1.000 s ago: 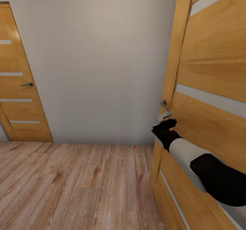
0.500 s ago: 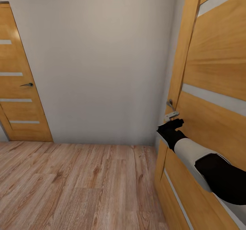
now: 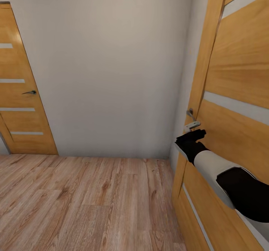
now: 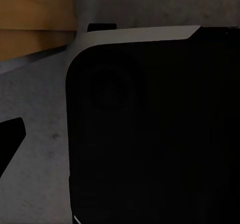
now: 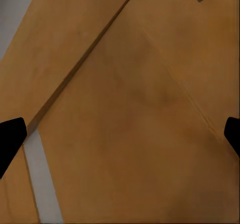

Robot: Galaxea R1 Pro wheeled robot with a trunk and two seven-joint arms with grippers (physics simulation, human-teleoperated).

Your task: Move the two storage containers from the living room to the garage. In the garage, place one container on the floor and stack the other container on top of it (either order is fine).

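robot pushing a door on its way, containers not in sight

the right gripper (image 3: 195, 134) is sitting against the face of the near wooden door (image 3: 239, 94), just below the metal door handle (image 3: 191, 119), with the right forearm (image 3: 213, 165) reaching in from the lower right. in the right wrist view the two dark fingertips (image 5: 10, 139) are standing at opposite edges of the frame with bare door panel (image 5: 130, 124) between them, so the jaws are spread wide and holding nothing. the left gripper's fingers are blocked by a dark housing (image 4: 150, 129) in the left wrist view, so its state cannot be told.

the two storage containers are not appearing in these views; the light wood-plank floor (image 3: 82, 202), a plain white wall (image 3: 108, 68) and a second door (image 3: 18, 90) at the far left are what the head camera is showing.

judging from this, the step in hand is opening the near door to pass through. doing it well probably means keeping the contact low on the panel near the handle side, where leverage is best, pushing steadily rather than in jabs, and letting the base follow the swing so the arm is not overreaching. the fingers should avoid snagging under the handle.
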